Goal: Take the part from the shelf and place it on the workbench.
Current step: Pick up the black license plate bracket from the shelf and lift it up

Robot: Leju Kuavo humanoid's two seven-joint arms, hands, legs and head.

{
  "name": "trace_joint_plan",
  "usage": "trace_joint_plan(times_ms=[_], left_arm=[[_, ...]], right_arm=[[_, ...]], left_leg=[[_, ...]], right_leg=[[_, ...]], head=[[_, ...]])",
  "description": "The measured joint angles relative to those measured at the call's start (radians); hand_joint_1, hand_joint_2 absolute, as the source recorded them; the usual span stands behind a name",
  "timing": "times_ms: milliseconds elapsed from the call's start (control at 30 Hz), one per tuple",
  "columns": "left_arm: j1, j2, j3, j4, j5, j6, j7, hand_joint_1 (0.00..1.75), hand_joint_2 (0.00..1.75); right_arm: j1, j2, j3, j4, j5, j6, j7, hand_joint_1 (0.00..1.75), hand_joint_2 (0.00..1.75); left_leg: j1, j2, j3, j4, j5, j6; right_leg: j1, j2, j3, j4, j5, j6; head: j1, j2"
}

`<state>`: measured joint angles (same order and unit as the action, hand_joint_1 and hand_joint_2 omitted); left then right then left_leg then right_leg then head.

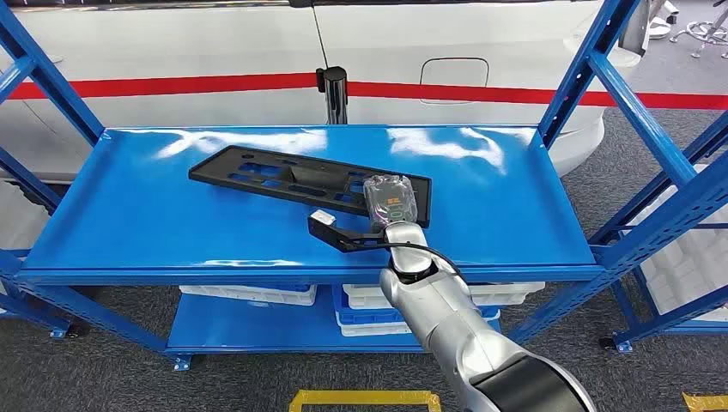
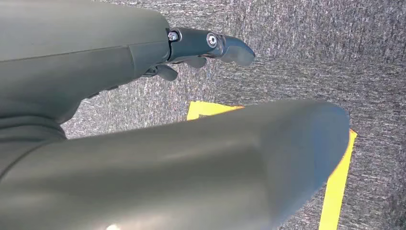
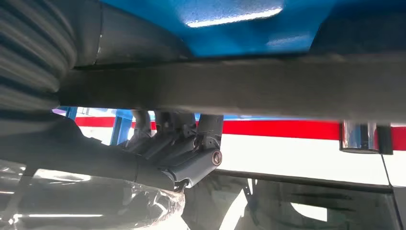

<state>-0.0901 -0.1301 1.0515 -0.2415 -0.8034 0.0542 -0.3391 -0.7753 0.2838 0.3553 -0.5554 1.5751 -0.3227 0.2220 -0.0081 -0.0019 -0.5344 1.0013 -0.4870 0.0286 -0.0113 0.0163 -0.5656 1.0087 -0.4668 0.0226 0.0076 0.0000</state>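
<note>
A long flat black plastic part [image 1: 275,176] with several cut-outs lies on the blue shelf's top deck [image 1: 154,223], running from the middle left to the middle. My right hand [image 1: 391,202], wrapped in clear film, sits on the part's right end. In the right wrist view the part [image 3: 268,88] crosses close in front as a dark bar. The curled fingers [image 3: 191,155] lie on one side of it and the grey thumb [image 3: 134,38] on the other, so the hand grips that end. My left hand [image 2: 158,143] hangs over the carpet, fingers apart, holding nothing.
Blue uprights [image 1: 592,69] frame the shelf on both sides. White trays [image 1: 249,294] and a blue bin [image 1: 369,322] sit on the lower deck. A white car and a black post [image 1: 332,90] with a red barrier belt stand behind. Yellow tape [image 1: 365,397] marks the grey carpet.
</note>
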Motion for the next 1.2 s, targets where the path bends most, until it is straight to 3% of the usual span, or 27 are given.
trace_joint_plan(times_ms=[400, 600, 733, 867, 1200], left_arm=[[-0.002, 0.000, 0.012, 0.000, -0.032, -0.012, -0.019, 0.00, 0.00], [-0.009, 0.000, 0.042, -0.003, 0.007, -0.064, -0.089, 0.00, 0.00], [-0.011, 0.000, 0.062, -0.005, 0.021, -0.121, -0.141, 0.00, 0.00], [-0.016, -0.003, 0.063, -0.005, 0.009, -0.126, -0.165, 0.00, 0.00], [-0.019, -0.007, 0.064, -0.005, 0.006, -0.126, -0.167, 0.00, 0.00]], right_arm=[[0.041, -0.007, -0.003, -0.077, -0.004, -0.006, -0.041, 1.75, 1.75], [0.141, -0.014, -0.012, -0.282, -0.069, -0.017, -0.151, 1.75, 1.75], [0.236, -0.033, 0.003, -0.529, -0.119, -0.027, -0.223, 1.75, 1.75], [0.304, -0.061, 0.029, -0.743, -0.138, -0.022, -0.243, 1.75, 1.75], [0.358, -0.098, 0.050, -0.899, -0.138, -0.020, -0.245, 1.75, 1.75]], left_leg=[[0.000, 0.000, 0.000, 0.000, 0.000, 0.000], [0.000, 0.000, -0.002, 0.000, 0.000, 0.000], [0.000, 0.000, -0.005, 0.000, 0.000, 0.000], [0.000, 0.000, -0.006, 0.000, 0.000, 0.000], [0.000, 0.000, -0.006, 0.000, -0.001, 0.000]], right_leg=[[0.000, 0.000, 0.000, 0.000, 0.000, 0.000], [0.000, 0.000, -0.003, 0.000, 0.000, 0.000], [0.000, 0.000, -0.005, 0.000, 0.000, 0.000], [0.000, 0.000, -0.006, 0.000, 0.000, 0.000], [0.000, 0.000, -0.006, 0.000, 0.000, 0.000]], head=[[0.000, 0.000], [0.000, 0.000], [0.000, 0.000], [0.000, 0.000], [0.000, 0.000]])
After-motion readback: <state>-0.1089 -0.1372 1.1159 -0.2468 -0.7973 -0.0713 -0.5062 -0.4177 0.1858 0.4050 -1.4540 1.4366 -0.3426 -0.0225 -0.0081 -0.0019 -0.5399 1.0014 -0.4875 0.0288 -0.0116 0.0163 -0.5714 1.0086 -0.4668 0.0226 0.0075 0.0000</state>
